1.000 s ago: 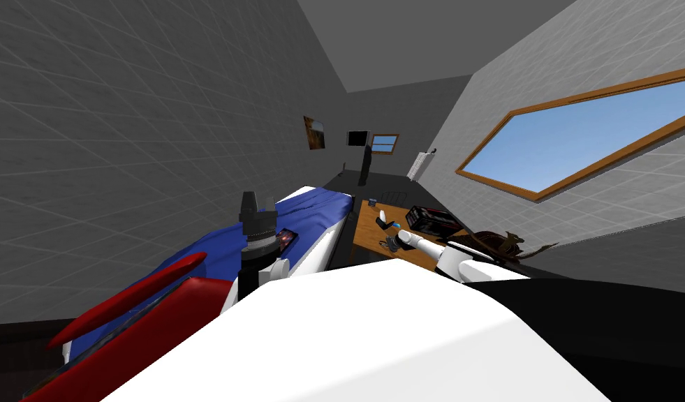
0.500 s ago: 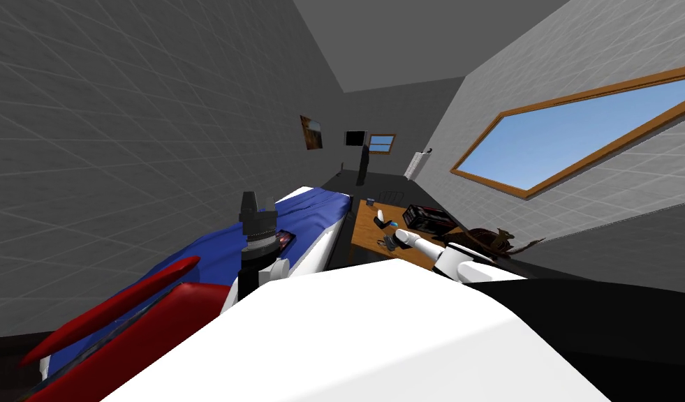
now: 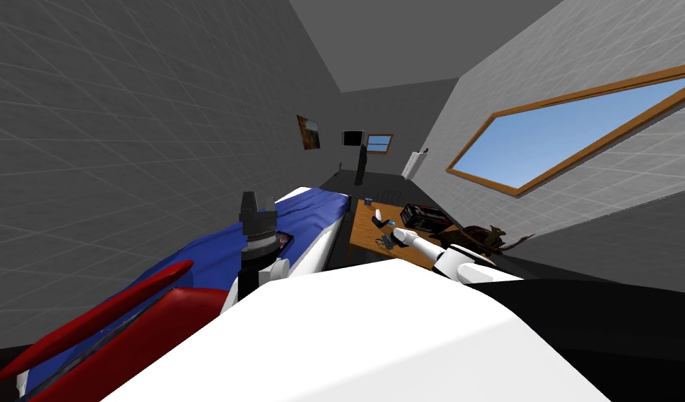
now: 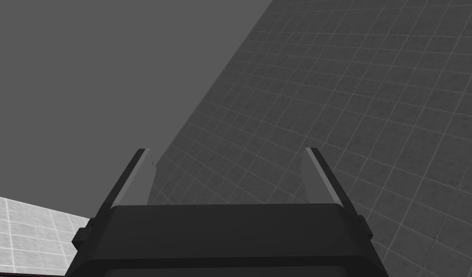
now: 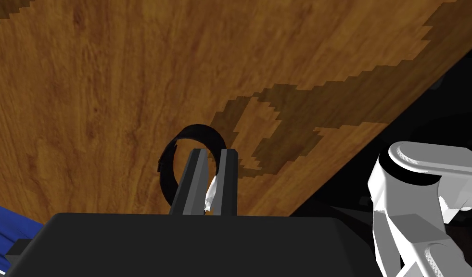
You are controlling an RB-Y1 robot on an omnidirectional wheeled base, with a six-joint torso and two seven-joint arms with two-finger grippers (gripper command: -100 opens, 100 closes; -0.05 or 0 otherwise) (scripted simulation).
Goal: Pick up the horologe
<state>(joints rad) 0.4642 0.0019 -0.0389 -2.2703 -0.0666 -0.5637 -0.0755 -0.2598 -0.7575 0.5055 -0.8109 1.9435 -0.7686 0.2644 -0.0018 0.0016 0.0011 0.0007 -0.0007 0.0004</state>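
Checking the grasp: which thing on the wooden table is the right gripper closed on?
The black ring-shaped band near the edge of the table: the right gripper pinches its rim. The black box and the small white-and-blue item lie farther back, untouched.

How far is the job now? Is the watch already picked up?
Done: the right gripper is at the black watch over the wooden table. In hand: its fingers look shut on the band. Left: lifting it clear; I cannot tell if it is off the table.
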